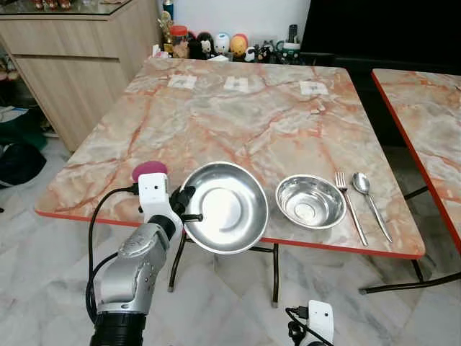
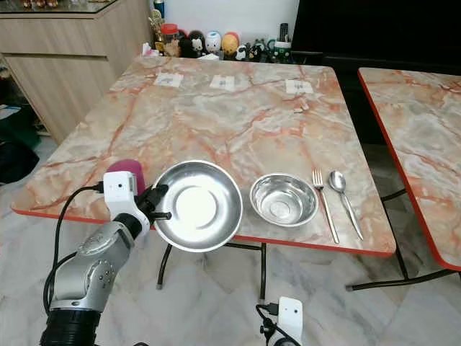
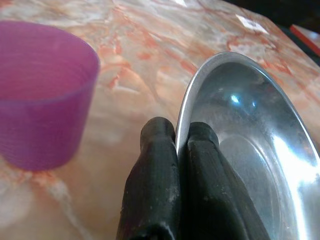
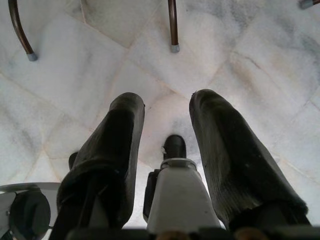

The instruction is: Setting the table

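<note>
Left eye view: the marbled surface (image 1: 245,122) is seen with a steel plate (image 1: 229,205) overhanging its near edge, just left of a steel bowl (image 1: 311,201). A purple cup (image 3: 42,95) stands just beyond the plate's left rim. The plate is pinched at that rim by the left gripper (image 3: 177,145); it is judged light, stiff and slippery, best held by the rim. The right gripper (image 4: 167,122) hangs idle, jaws spread.

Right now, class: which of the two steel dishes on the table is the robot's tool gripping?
The larger steel plate, overhanging the table's near edge; the left tool pinches its rim. The smaller, deeper steel bowl sits untouched beside the fork.
</note>
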Controlling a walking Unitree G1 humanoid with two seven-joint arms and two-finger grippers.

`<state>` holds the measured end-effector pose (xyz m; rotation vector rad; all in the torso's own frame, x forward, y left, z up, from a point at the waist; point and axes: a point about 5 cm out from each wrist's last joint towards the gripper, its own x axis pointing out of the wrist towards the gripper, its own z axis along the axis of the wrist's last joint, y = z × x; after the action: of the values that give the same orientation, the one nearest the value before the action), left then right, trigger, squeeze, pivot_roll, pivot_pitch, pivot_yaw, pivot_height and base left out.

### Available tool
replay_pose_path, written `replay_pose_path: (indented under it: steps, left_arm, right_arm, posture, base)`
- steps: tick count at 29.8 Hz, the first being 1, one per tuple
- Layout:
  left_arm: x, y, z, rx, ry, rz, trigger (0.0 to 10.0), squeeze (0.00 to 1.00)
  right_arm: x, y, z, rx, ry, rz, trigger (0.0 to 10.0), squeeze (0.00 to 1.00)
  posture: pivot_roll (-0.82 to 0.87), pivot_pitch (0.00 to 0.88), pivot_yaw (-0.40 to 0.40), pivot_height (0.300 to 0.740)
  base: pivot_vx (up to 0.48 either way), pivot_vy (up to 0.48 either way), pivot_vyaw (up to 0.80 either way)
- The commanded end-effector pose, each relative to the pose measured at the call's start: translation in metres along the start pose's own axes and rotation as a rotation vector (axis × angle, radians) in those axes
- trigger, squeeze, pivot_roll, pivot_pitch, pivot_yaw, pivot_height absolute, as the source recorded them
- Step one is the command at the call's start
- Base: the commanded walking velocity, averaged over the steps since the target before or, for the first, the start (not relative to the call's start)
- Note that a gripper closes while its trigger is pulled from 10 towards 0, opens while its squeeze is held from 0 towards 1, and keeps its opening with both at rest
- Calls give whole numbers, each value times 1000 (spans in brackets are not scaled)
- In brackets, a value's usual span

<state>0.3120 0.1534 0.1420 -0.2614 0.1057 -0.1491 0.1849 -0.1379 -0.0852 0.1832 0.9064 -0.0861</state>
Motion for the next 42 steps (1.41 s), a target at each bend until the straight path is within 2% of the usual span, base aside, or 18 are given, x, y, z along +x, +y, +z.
replay_pose_path:
  steps: [1, 3, 5, 6, 7, 9, 10, 11, 16, 21, 30, 42]
  left_arm:
    - [-2, -4, 17, -57, -95, -22, 0, 0]
    - [-2, -4, 17, -57, -95, -22, 0, 0]
    - [-3, -4, 24, -142, -133, -30, 0, 0]
    - [-3, -4, 24, -142, -133, -30, 0, 0]
    - [-4, -5, 28, -185, -159, -38, 0, 0]
    - [-5, -7, 34, -214, -184, -54, 0, 0]
    - [-7, -13, 41, -235, -219, -104, 4235, 0]
    - [-8, -16, 45, -250, -239, -128, 10000, 0]
    - [-10, -22, 52, -281, -291, -155, 10000, 0]
    - [-11, -15, 60, -297, -361, -86, 10000, 0]
    - [-11, -4, 62, -250, -365, -46, 10000, 0]
    - [-8, -3, 58, -245, -352, -35, 10000, 0]
  right_arm:
    - [-1, 0, -4, -10, 18, 3, 10000, 0]
    - [-1, 0, -4, -10, 18, 3, 10000, 0]
    - [-1, 0, -4, -10, 18, 3, 10000, 0]
    - [-1, 0, -4, -10, 18, 3, 10000, 0]
    - [-1, 0, -4, -10, 18, 2, 10000, 0]
    - [-1, 0, -4, -11, 18, 2, 10000, 0]
    - [-1, 0, -4, -11, 18, 2, 10000, 0]
    - [-1, 0, -4, -11, 18, 2, 10000, 0]
    - [-1, -1, -4, -12, 18, 2, 10000, 0]
    - [-1, -2, -4, -13, 18, 0, 10000, 0]
    - [-1, -2, -5, -14, 21, -1, 10000, 0]
    - [-1, -2, -6, -15, 21, 0, 10000, 0]
  posture:
    - [97, 18, -47, 740]
    - [97, 18, -47, 740]
    - [97, 18, -47, 740]
    - [97, 18, -47, 740]
    - [94, 18, -50, 740]
    - [94, 18, -50, 740]
    - [94, 18, -52, 740]
    - [94, 18, -52, 740]
    - [92, 16, -52, 740]
    - [80, 9, -56, 740]
    - [79, 0, -54, 740]
    - [78, 0, -48, 740]
  base:
    - [0, 0, 0]
    - [0, 0, 0]
    - [0, 0, 0]
    - [0, 0, 0]
    - [0, 0, 0]
    - [0, 0, 0]
    - [0, 0, 0]
    - [0, 0, 0]
    - [0, 0, 0]
    - [0, 0, 0]
    - [0, 0, 0]
    - [0, -445, 0]
